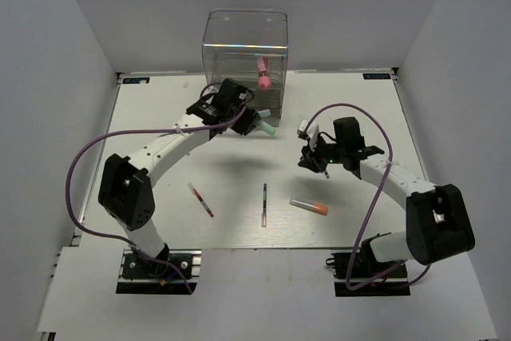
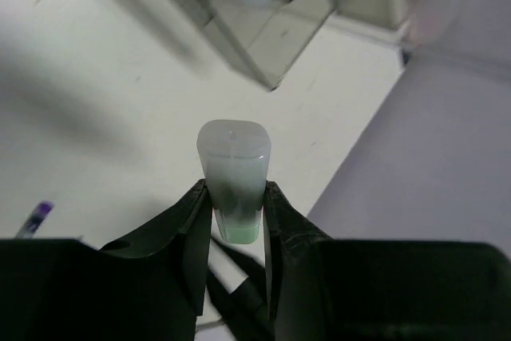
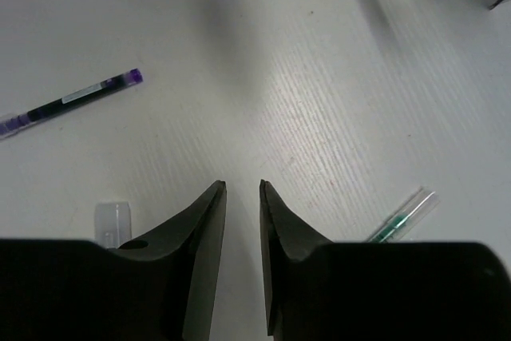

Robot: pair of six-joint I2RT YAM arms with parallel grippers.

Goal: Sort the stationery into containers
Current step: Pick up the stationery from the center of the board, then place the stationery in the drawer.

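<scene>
Stowed: the chunky pink tube (image 1: 263,72) sits in the tall clear plastic drawer box (image 1: 245,53). Your left tool (image 2: 234,197) is clamped on the short green marker (image 2: 234,157), near that box. The thin red pen (image 1: 201,200), dark pen (image 1: 264,204) and grey-orange marker (image 1: 310,207) lie on the desk (image 1: 359,101). Only the right wrist view shows the right tool (image 3: 242,197) empty, narrowly apart.

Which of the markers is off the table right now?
The green marker, clamped in the left tool near the clear drawer box; the grey-orange marker lies loose on the table.

Short green marker (image 2: 233,173) near clear drawer box (image 1: 245,45)
</scene>
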